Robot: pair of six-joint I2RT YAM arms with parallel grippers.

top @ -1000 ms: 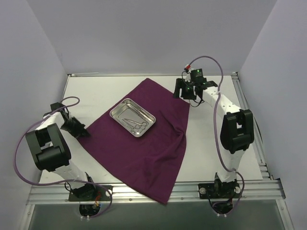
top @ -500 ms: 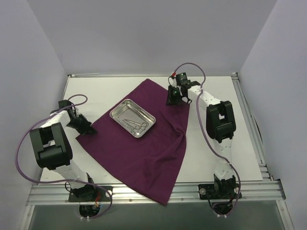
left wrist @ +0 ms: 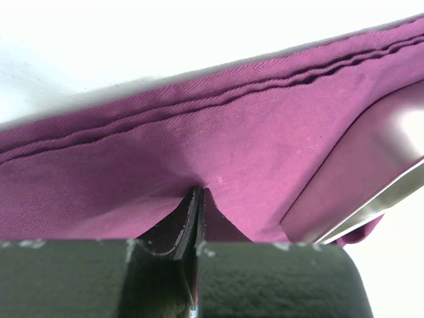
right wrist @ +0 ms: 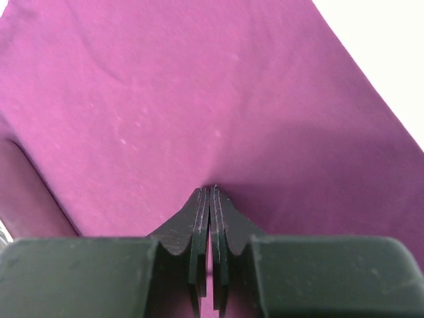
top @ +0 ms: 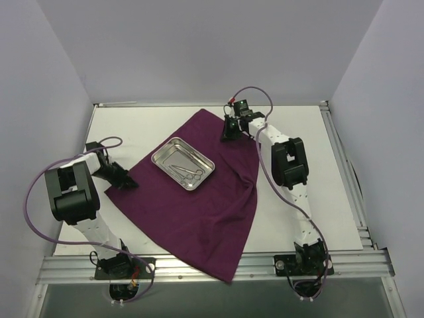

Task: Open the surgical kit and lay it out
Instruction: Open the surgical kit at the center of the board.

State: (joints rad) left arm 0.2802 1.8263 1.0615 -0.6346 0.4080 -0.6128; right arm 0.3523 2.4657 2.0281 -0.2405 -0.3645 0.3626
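Note:
The dark magenta cloth wrap (top: 199, 212) lies spread open on the white table. On it sits the steel tray (top: 165, 147), with thin ring-handled instruments (top: 187, 171) inside. My left gripper (top: 128, 181) is at the cloth's left corner. In the left wrist view its jaws (left wrist: 199, 192) are shut, and the cloth (left wrist: 252, 132) puckers at their tips, with the tray (left wrist: 391, 192) to the right. My right gripper (top: 227, 134) is on the cloth's far part, beyond the tray. Its jaws (right wrist: 211, 189) are shut on a small pinch of cloth (right wrist: 165, 99).
Aluminium rails run along the near edge (top: 212, 264) and the right side (top: 348, 179) of the table. The cloth's near corner (top: 232, 273) hangs over the front rail. White walls close in the left, back and right.
The right arm swung left from the cloth's far right edge onto the cloth, and its jaws went from open to shut. The left gripper slid a little right at the cloth's left corner.

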